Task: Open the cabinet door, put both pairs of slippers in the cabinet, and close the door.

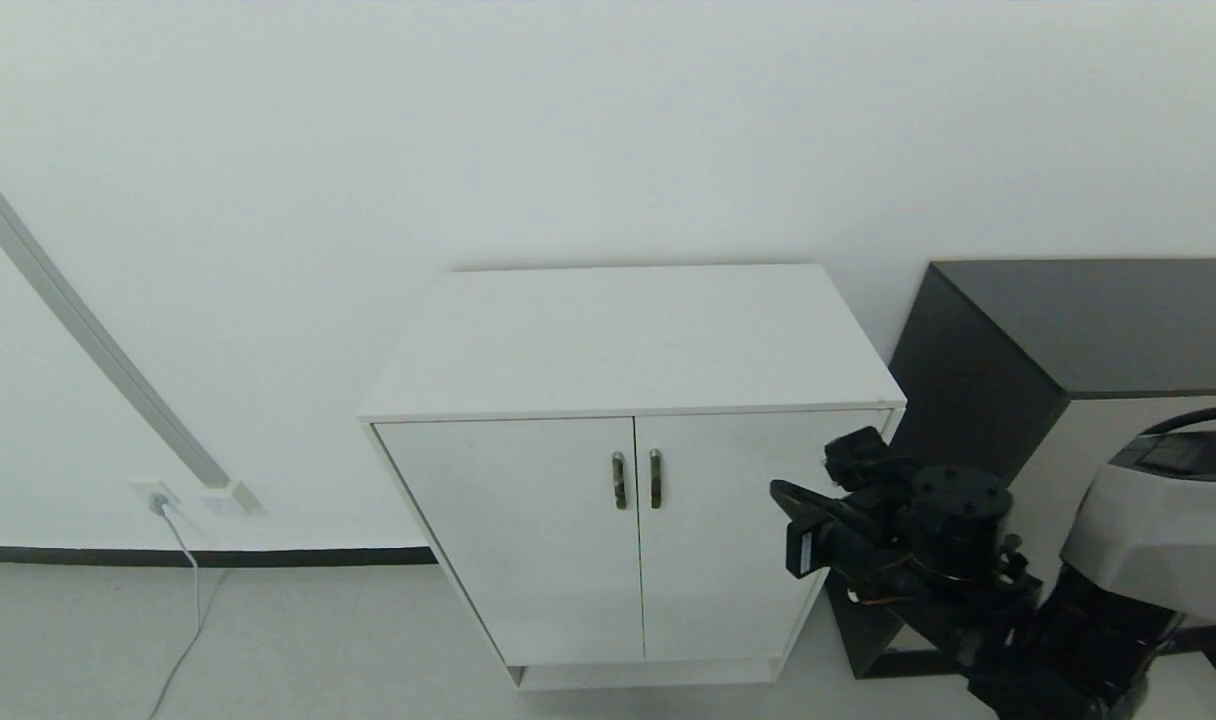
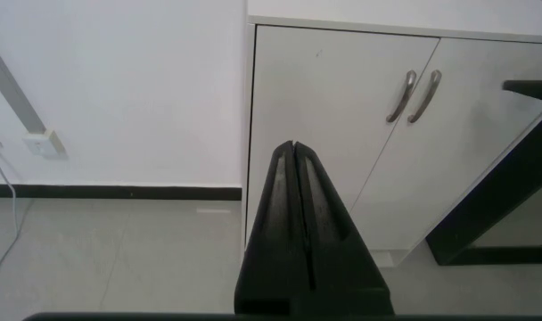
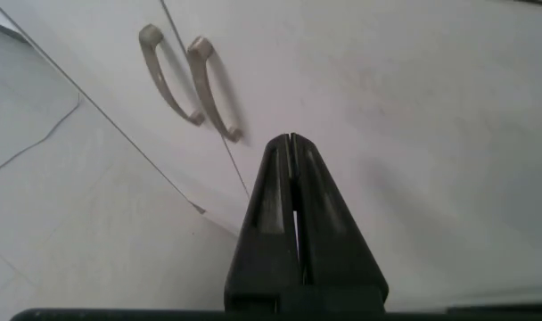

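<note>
1. The white, box-shaped two-door cabinet [image 1: 618, 340] stands on the pale tiled floor [image 1: 318, 640] with its back against the plain white wall [image 1: 608, 130].
2. Both flat white doors are shut and meet flush along the middle seam.
3. Two slim curved metal handles sit side by side at that seam, the left handle [image 1: 619, 480] on the left door and the right handle [image 1: 655, 478] on the right door.
4. The black right gripper [image 3: 291, 141] is close in front of the right door, to the side of the handles and apart from them. Its jaws are pressed together with nothing between them.
5. The black left gripper [image 2: 293, 147] is farther back from the cabinet and faces the left door. Its jaws are also together and hold nothing.
6. A dark rectangular table [image 1: 1068, 320] stands just beside the cabinet's right side.
7. On the wall to the left of the cabinet, a grey cable [image 1: 193, 590] hangs from a white wall socket [image 1: 155, 497] to the floor, and a grey conduit [image 1: 78, 320] runs diagonally above the socket.
</note>
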`<state>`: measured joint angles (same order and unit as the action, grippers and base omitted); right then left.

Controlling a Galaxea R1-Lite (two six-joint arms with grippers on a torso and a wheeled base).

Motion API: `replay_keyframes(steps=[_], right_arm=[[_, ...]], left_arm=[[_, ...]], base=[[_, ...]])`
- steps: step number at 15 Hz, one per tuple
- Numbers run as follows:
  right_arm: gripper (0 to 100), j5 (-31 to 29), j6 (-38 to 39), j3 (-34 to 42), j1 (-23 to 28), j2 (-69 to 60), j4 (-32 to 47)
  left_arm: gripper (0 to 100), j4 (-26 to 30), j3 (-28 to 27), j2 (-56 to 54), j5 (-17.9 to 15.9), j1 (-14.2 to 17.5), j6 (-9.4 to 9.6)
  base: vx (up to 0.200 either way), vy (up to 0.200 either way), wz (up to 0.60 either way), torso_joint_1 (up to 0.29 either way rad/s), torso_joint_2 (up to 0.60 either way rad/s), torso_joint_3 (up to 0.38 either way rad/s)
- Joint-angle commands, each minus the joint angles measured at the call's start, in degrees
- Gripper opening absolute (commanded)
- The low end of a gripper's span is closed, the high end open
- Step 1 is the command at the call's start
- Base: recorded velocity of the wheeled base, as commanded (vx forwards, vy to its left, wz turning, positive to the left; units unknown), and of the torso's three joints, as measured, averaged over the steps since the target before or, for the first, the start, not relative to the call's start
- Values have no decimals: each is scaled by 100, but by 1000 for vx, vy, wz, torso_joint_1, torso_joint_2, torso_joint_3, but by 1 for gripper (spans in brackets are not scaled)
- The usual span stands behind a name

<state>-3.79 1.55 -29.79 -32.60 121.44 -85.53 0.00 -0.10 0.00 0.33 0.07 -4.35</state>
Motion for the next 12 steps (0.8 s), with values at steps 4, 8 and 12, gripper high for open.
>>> replay_keyframes(steps=[4, 8, 12], right_arm=[[0, -60, -23, 2021, 1221, -1580, -447], [0, -60, -260, 2786, 2100, -2432, -447], [0, -52, -568, 2979, 2451, -3698, 230]], left_arm=[[0, 0, 1, 9, 2, 1, -4], [0, 0, 1, 9, 2, 1, -4], [0, 0, 1, 0, 2, 1, 5]], base=[[0, 0, 0, 0, 0, 0], [0, 0, 0, 0, 0, 0], [0, 0, 0, 0, 0, 0]])
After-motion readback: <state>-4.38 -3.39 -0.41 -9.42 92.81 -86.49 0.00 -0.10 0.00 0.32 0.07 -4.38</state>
